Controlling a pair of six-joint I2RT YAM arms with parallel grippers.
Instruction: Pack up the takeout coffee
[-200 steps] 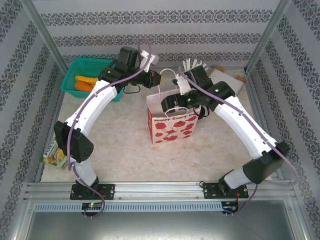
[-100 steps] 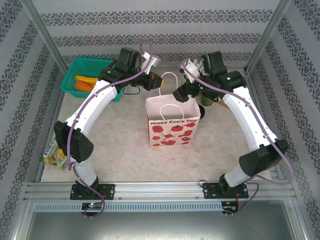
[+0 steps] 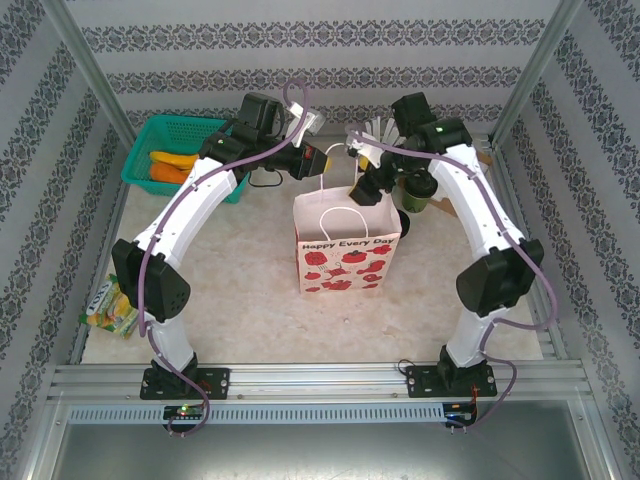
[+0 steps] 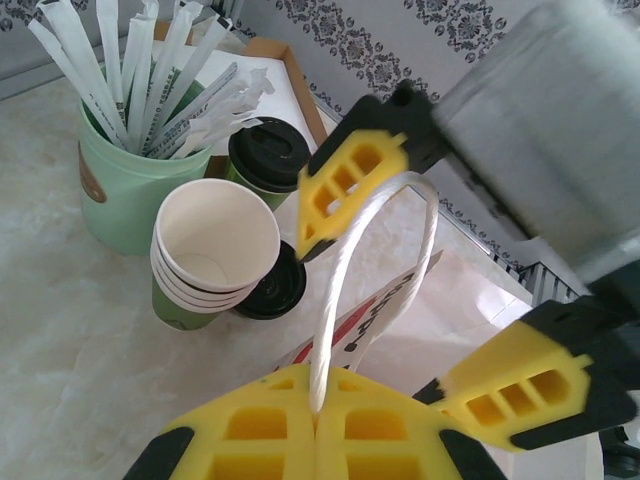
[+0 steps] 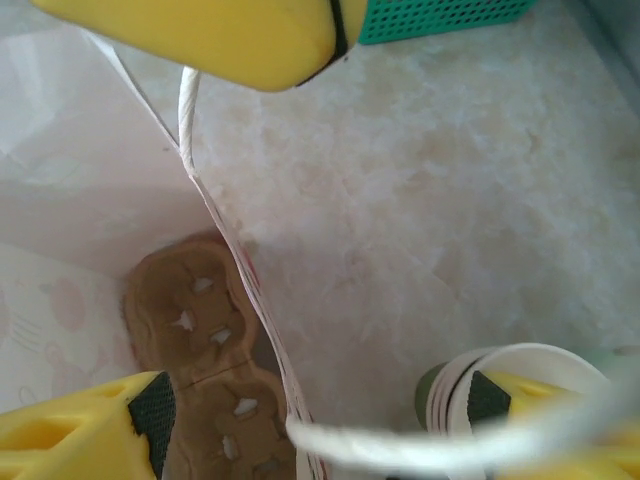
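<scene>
Left pincer [image 4: 315, 400] clenched on bag handle [image 4: 340, 260], right pincer [image 5: 315, 410] agape; brown tray [image 5: 200, 340] inside bag [image 3: 345, 250].

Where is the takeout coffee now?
In the left wrist view, the takeout coffee stands upper centre, beside the pale green stick holder, behind the stacked paper cups.

2 coffees [image 4: 268, 155] w/ lids [image 4: 272, 288], 1 bag [image 3: 345, 250], 1 cup stack [image 4: 218, 235].

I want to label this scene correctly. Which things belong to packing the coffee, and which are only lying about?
For the job: coffee cup with black lid, paper bag, cardboard tray inside the bag.
Lying about: green basket, snack packet, stack of empty cups, green holder of white sticks.
</scene>
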